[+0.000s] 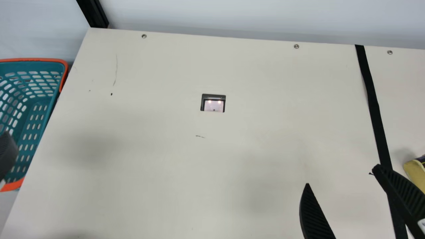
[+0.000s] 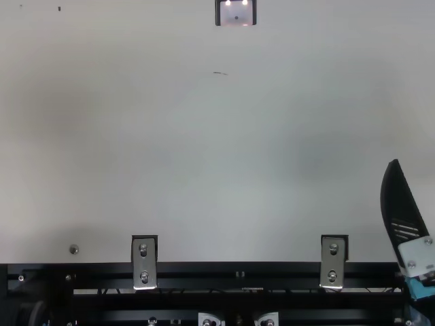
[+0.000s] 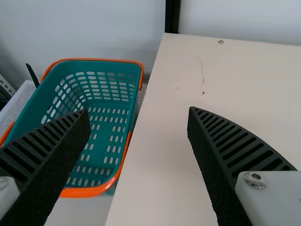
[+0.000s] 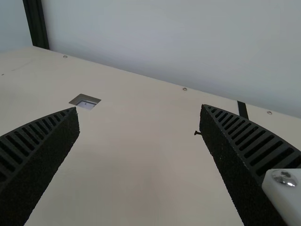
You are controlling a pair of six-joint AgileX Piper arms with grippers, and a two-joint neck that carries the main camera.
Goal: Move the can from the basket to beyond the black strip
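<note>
Black and ribbed, the right gripper (image 1: pixel 341 175) stands wide open at the main view's 5 o'clock, nothing between its fingers. From that gap the yellow can (image 1: pixel 413 172) lies toward 3 o'clock, near the farther finger, though how high the finger sits above the table (image 1: pixel 199 179) I can't tell. The view's edge cuts the can, so its long axis can't be read either. Between gap and can runs the black strip (image 1: pixel 374 106), roughly 12 to 6 o'clock, and the can is already past it, on the goal side. The right arm is clearly the nearer; I judge no fresh grasp is needed, just an easy retreat toward 9 o'clock, minding that outer finger against the can. Well apart, toward 9 o'clock, the left gripper (image 3: pixel 138 112) is also wide open and holding nothing, beside the teal basket (image 3: pixel 94 190). Count: one can, one strip, one basket, two grippers.
</note>
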